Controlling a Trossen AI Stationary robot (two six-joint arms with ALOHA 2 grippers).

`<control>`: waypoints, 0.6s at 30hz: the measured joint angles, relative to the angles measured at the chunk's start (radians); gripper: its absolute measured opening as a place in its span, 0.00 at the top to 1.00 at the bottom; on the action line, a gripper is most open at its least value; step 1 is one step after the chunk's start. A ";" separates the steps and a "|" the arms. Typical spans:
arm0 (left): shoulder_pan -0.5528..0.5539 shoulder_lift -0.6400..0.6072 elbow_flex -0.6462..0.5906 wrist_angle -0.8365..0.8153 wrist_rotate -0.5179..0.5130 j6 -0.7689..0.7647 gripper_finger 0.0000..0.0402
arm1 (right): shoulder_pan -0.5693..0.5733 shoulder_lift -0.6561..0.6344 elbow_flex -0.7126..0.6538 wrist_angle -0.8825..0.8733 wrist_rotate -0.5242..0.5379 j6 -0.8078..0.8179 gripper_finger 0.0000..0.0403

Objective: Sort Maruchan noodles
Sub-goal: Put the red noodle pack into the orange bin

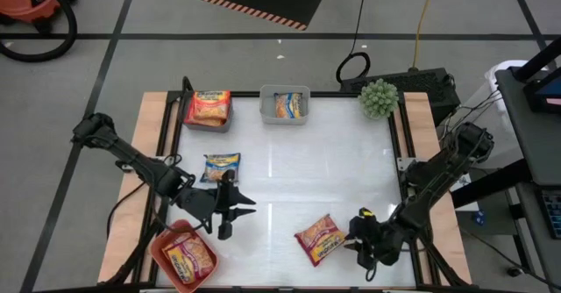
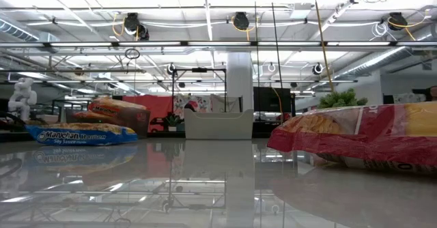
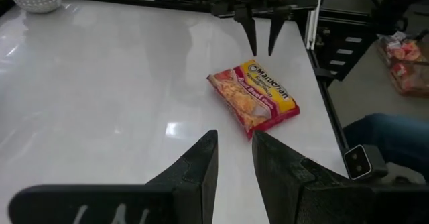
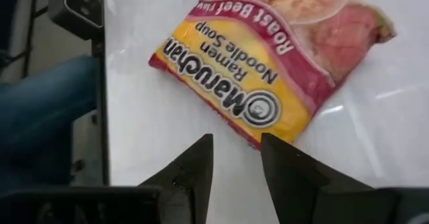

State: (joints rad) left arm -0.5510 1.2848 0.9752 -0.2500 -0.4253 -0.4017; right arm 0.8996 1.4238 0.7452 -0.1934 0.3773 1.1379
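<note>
A red and yellow Maruchan packet (image 1: pixel 318 239) (image 4: pixel 268 56) lies flat on the white table near the front edge, right of the middle. My right gripper (image 1: pixel 353 238) (image 4: pixel 236 143) is open just to its right, slanting down, with its fingertips just short of the packet's yellow end. My left gripper (image 1: pixel 241 216) (image 3: pixel 234 138) hangs open over the table's front left, pointing across at that packet, with nothing between its fingers. A blue and yellow packet (image 1: pixel 221 167) (image 2: pixel 82 134) lies flat at the left.
Two grey bins stand at the far edge, one (image 1: pixel 209 109) holding an orange packet and one (image 1: pixel 285 104) holding a blue and yellow packet. A salmon-red bin (image 1: pixel 162 240) at the front left corner holds another packet. A green plant (image 1: pixel 379 97) sits at the far right corner.
</note>
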 joint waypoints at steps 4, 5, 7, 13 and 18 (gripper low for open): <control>-0.018 0.000 0.000 0.000 -0.022 -0.012 0.76 | 0.027 0.010 0.000 -0.014 0.052 0.034 0.67; -0.022 0.000 0.000 0.001 -0.025 -0.019 0.76 | 0.031 0.016 0.000 -0.015 0.065 0.047 0.66; -0.030 0.000 0.000 0.000 -0.028 -0.028 0.76 | 0.034 0.031 0.000 -0.014 0.073 0.053 0.62; -0.051 0.024 0.001 0.001 -0.032 -0.047 0.76 | 0.035 0.090 0.000 -0.022 0.074 0.028 0.47; -0.057 0.058 0.001 0.001 -0.032 -0.047 0.76 | 0.030 0.098 0.000 -0.031 0.069 0.015 0.43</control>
State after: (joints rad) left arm -0.6075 1.3429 0.9760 -0.2486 -0.4568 -0.4492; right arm 0.9294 1.5216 0.7448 -0.2249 0.4465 1.1528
